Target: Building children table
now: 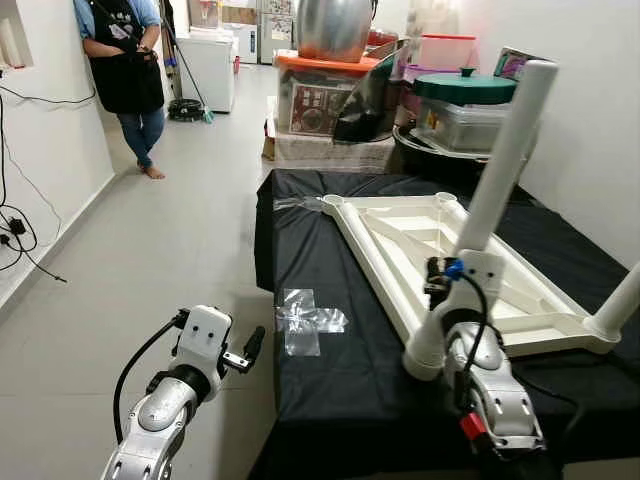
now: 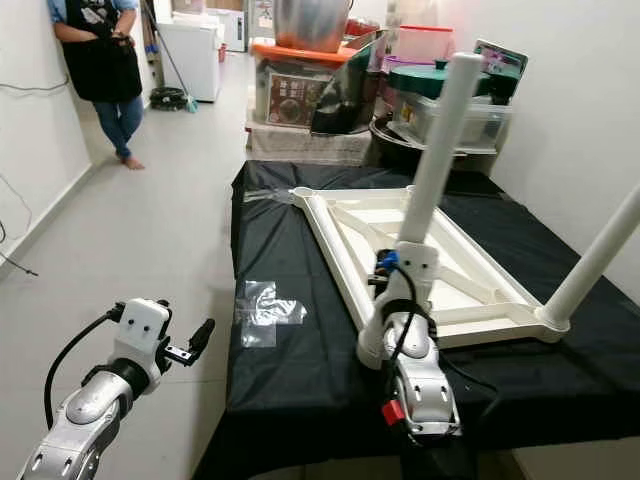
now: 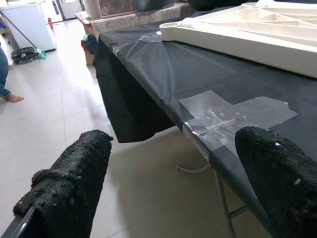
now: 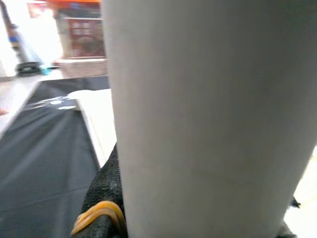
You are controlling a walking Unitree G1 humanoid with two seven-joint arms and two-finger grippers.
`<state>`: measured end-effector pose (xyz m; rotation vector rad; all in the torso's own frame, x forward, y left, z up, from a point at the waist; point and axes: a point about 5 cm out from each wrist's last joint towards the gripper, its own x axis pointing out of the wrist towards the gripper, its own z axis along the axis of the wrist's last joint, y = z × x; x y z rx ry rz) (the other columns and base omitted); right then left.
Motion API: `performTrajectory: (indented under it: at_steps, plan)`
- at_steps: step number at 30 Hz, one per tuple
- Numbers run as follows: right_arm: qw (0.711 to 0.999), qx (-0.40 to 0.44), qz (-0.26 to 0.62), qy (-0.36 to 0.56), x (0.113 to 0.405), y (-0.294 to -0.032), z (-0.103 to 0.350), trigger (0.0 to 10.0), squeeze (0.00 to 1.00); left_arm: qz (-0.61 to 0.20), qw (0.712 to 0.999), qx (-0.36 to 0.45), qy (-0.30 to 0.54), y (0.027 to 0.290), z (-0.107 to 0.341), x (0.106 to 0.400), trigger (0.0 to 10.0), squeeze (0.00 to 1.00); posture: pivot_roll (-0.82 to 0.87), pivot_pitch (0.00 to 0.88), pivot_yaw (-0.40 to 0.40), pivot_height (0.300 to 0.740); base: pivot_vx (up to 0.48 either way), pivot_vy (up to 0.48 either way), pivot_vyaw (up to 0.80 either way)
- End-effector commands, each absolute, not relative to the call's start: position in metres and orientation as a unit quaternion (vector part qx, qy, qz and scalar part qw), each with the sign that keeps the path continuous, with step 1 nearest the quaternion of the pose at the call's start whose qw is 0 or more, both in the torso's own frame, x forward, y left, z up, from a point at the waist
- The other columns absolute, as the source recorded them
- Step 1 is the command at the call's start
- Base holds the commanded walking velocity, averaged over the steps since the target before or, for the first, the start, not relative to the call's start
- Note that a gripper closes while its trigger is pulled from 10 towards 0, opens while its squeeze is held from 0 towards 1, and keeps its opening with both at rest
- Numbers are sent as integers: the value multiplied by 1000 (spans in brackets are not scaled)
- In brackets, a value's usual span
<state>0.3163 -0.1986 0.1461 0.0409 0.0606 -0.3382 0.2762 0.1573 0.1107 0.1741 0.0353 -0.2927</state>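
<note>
We note the white table top (image 1: pixel 430 250) lying upside down on the black-draped work table (image 1: pixel 340 380), its ribbed underside up, running from the near right to the far left of the cloth. One white leg (image 1: pixel 490 190) stands tilted in the near-left corner socket (image 1: pixel 425 358); a second leg (image 1: pixel 625 300) rises from the near-right corner. The right gripper (image 1: pixel 440 285) is closed around the first leg low down, just above the socket. We judge the parts to be moulded plastic: light, stiff and smooth, so the tube may slip or twist in the fingers; a low hold near the socket gives best control for pressing it home, and the leaning leg suggests it is not yet seated straight. The left gripper (image 1: pixel 250 348) hangs off the near-left edge of the work table over the floor, fingers spread wide and holding nothing. Patches of clear tape (image 1: pixel 308 322) lie on the cloth near that edge. The right wrist view adds the close contact: the black finger (image 4: pixel 101 198) with a yellow band pressed against the leg's side. The left wrist view shows the tape and the table top's side rim edge-on. The head views give the storage boxes (image 1: pixel 330 95) at the far end and a person (image 1: pixel 125 70) standing at the far left wall.
</note>
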Motion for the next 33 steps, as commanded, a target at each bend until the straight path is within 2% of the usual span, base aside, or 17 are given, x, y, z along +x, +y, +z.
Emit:
performTrajectory:
  at_steps: [1,33]
  plan:
    - [954,5,-247,168,295,-225,84,10000,0,-143,985,90,22,156,108,278,10000,0,68,0,-75,740,0,0,0]
    - [947,22,-301,108,295,-231,93,10000,0,-134,986,97,17,158,108,281,10000,0,67,0,-66,740,0,0,0]
